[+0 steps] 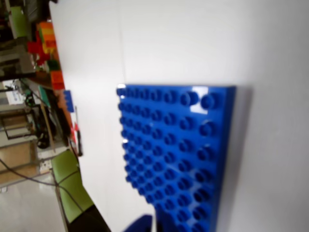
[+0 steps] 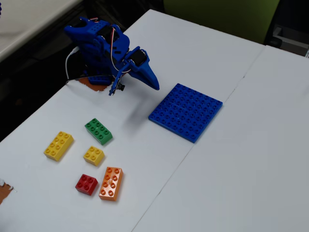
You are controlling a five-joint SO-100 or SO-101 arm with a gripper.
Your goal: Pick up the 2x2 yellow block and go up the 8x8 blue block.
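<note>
While the blue arm (image 2: 104, 46) sits folded in the upper left of the fixed view, its fingers (image 2: 150, 79) taper to one point above the white worktop (image 2: 231, 159), apparently together and empty; the 2x2 yellow block (image 2: 93, 155) lies in the lower left, between the green brick (image 2: 98, 131) and the red brick (image 2: 87, 184); the 8x8 blue block (image 2: 186, 111) lies flat at centre, filling the wrist view (image 1: 176, 154).

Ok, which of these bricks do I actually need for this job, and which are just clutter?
Needed:
small square yellow brick
flat blue baseplate
hand, holding nothing, well away from the bricks

Clutter:
longer yellow brick
green brick
red brick
orange brick
</note>
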